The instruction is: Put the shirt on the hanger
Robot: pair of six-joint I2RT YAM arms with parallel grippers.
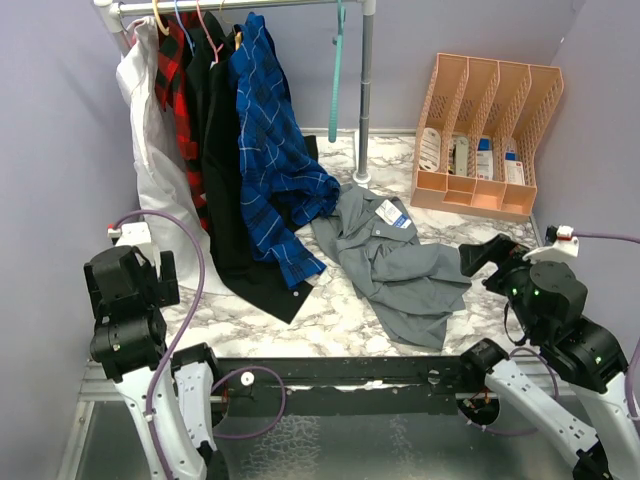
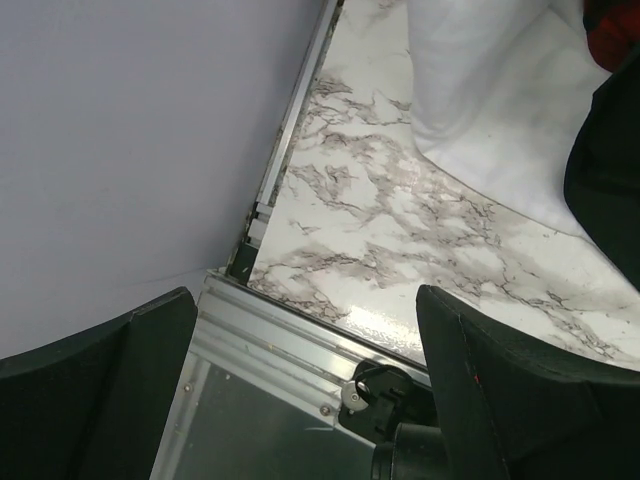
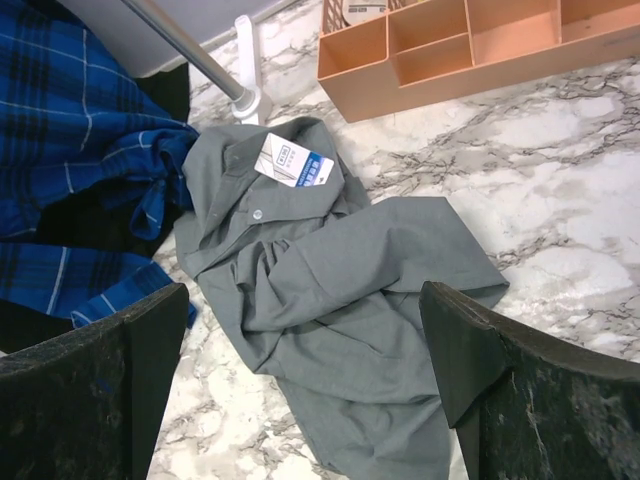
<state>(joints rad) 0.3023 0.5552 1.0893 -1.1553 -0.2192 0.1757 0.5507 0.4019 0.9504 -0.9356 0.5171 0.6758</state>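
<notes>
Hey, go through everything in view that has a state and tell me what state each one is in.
grey shirt: crumpled on the table, on no hanger.
teal hanger: hanging bare on the rail.
blue plaid shirt: hung on the rail, hem trailing on the table.
red-and-black plaid shirt: hung on the rail.
organizer: upright, slots partly filled.
left gripper: open, empty.
right gripper: open, empty, clear of the grey shirt.

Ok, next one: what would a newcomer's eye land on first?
The grey shirt lies crumpled on the marble table, right of centre, label up. Behind it the teal hanger hangs bare on the rail, right of a blue plaid shirt. A peach organiser stands back right.
</notes>
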